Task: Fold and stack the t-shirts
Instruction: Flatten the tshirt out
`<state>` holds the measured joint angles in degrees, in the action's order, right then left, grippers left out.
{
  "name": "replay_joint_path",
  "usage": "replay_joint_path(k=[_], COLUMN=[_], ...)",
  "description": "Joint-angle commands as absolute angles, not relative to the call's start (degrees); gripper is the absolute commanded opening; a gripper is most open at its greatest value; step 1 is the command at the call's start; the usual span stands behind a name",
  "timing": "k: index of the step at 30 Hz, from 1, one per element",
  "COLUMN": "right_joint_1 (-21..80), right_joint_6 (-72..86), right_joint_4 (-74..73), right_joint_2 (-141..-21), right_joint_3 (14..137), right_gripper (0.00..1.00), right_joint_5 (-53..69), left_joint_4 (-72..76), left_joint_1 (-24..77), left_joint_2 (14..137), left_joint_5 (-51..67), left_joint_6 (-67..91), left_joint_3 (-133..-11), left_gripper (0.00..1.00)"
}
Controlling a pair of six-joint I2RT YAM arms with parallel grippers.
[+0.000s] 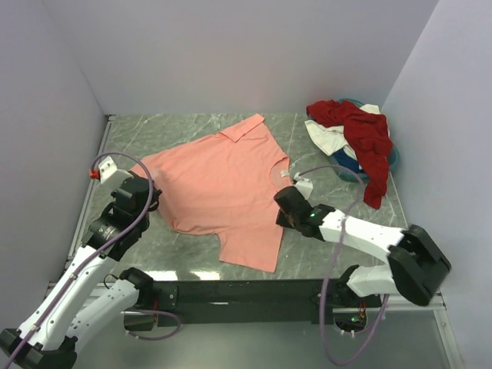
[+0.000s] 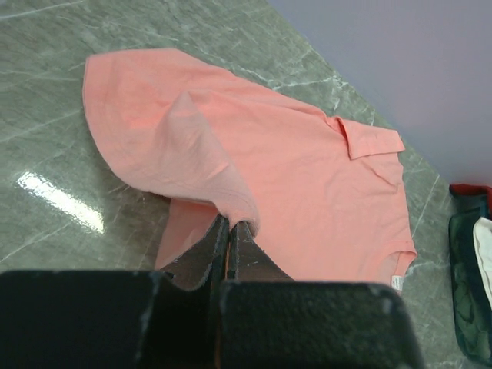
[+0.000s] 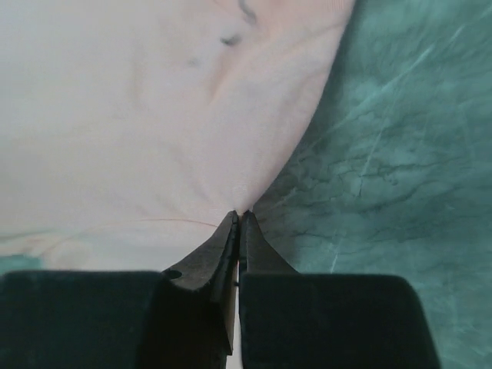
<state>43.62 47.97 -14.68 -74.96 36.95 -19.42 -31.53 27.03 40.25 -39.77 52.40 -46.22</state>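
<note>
Bare table (image 1: 184, 131) back-left; shirt heap (image 1: 361, 138) back-right.

A salmon-pink t-shirt (image 1: 219, 188) lies spread mid-table; the dark red shirt (image 1: 367, 134), white shirt (image 1: 327, 138) and blue shirt (image 1: 350, 171) lie heaped far right.

The pink t-shirt (image 1: 223, 184) is one plain salmon colour with no pattern. The table (image 1: 154, 134) is grey-green with thin pale lines running through it, like marble. The red t-shirt (image 1: 367, 138) is dark and plain. The white t-shirt (image 1: 327, 138) is plain too. The blue t-shirt (image 1: 350, 171) is deep blue. The walls (image 1: 231, 54) are pale lilac. The arms (image 1: 361, 234) are white and black, with purple cables (image 1: 330, 307).
</note>
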Motion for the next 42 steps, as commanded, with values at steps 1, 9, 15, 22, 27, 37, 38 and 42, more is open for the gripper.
replay_joint_path(k=[1,9,15,22,27,37,38,42], right_joint_1=[42.45,39.9,39.9,39.81,27.57,18.64,17.76,15.12], right_joint_6=[44.13,35.96,30.86,23.57,25.39,27.6,27.68,30.31], right_joint_4=[-21.24,-34.09,-35.07,-29.63,-27.0,-26.18,-26.63,-18.85], right_joint_2=[-63.31,-42.99,-39.81,-47.36,-62.47,-98.83,-100.62,-98.54], right_joint_3=[43.23,65.37,81.37,92.45,98.43,140.35,144.54,141.13], right_gripper=[0.0,0.0,0.0,0.0,0.0,0.0,0.0,0.0], right_joint_5=[-25.39,-31.02,-31.64,-30.85,-8.28,3.25,3.51,4.04], left_joint_4=[-33.04,-37.79,-38.32,-30.69,-21.64,-8.17,-9.13,-10.46], left_joint_1=[26.81,26.72,26.72,26.72,26.72,10.39,9.07,2.03], left_joint_2=[38.94,34.29,30.59,31.55,41.8,73.01,76.52,80.33], left_joint_5=[-41.91,-45.88,-47.02,-45.1,-42.01,-25.15,-23.66,-16.28], left_joint_6=[52.91,49.66,46.59,42.19,39.73,37.97,37.97,38.23], left_joint_3=[-49.39,-59.67,-69.42,-71.55,-68.12,-89.94,-93.13,-103.79], left_gripper=[0.01,0.01,0.01,0.01,0.01,0.01,0.01,0.01])
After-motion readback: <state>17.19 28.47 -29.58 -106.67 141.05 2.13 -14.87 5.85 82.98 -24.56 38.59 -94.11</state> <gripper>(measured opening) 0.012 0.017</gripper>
